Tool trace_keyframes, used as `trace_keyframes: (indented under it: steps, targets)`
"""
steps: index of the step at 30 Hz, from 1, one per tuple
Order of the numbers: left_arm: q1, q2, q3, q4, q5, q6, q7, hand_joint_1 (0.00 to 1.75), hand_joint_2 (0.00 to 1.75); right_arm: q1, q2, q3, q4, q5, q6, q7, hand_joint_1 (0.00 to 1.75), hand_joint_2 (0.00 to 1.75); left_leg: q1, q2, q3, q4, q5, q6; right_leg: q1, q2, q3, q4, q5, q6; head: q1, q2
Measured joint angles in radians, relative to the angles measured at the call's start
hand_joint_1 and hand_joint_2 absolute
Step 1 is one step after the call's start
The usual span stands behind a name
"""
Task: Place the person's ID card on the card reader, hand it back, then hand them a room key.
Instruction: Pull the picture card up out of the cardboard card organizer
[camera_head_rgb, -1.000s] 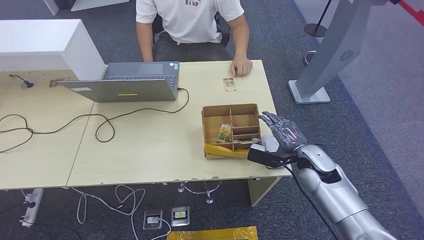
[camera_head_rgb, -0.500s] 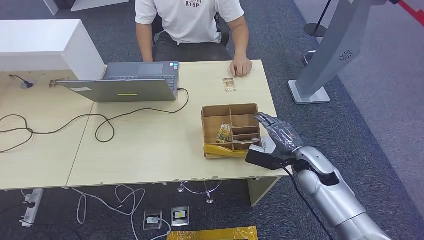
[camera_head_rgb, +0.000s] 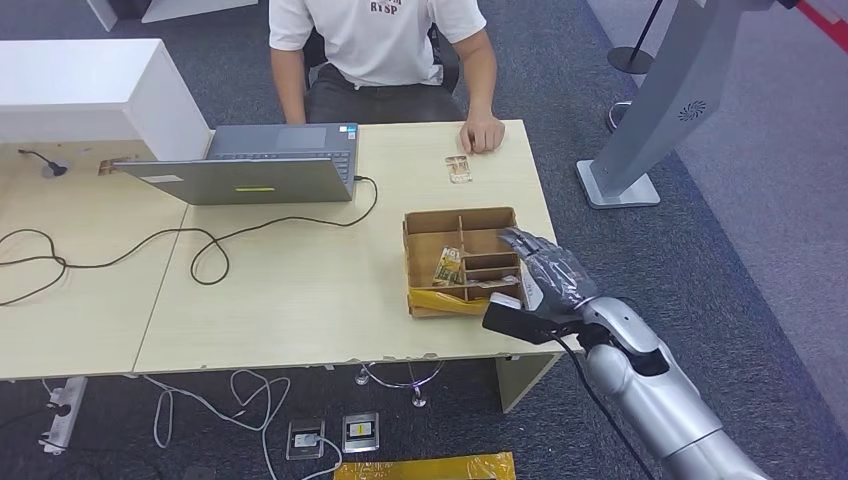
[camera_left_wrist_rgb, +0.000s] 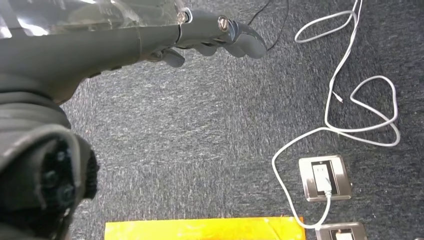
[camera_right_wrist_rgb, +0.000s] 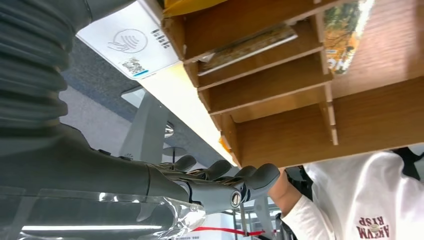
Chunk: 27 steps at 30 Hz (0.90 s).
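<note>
A laptop (camera_head_rgb: 262, 163) sits open on the table (camera_head_rgb: 280, 300), its black cable (camera_head_rgb: 200, 245) looping across the top. White cables (camera_left_wrist_rgb: 350, 100), floor sockets (camera_left_wrist_rgb: 324, 178) and yellow sheet (camera_left_wrist_rgb: 200, 229) lie on the carpet.

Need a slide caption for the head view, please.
Right robot hand, open, reaches over the brown partitioned cardboard box on the light wooden table; a person in white waits by a small card.

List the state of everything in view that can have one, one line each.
Right hand: open, empty, fingers over the box's right edge.
Left hand: open, empty, hanging above the carpet.
Cardboard box: open-topped, cards lying in its compartments.
Laptop: lid open, cable plugged in.
Card: flat on the table near the person's hand.
Card reader: nothing on it.
</note>
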Motion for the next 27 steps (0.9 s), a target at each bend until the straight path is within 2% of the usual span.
trace_keyframes:
  steps: [14,27]
  targets:
    - [-0.001,0.0,-0.006,0.0,-0.008,-0.006,0.0,0.0,0.0,-0.058,0.047,0.028,0.047,0.0,-0.027,-0.031,0.0,1.75,0.0,0.0,0.0,0.0,0.0,0.0,0.0,0.0,0.0,0.0,0.0,0.0,0.0,0.0]
    - [-0.007,0.004,-0.019,0.0,-0.018,-0.011,0.0,0.0,0.0,-0.063,0.052,0.036,0.077,-0.005,-0.027,-0.022,0.0,1.75,0.0,0.0,0.0,0.0,0.0,0.0,0.0,0.001,0.0,0.0,0.0,0.0,0.0,0.0]
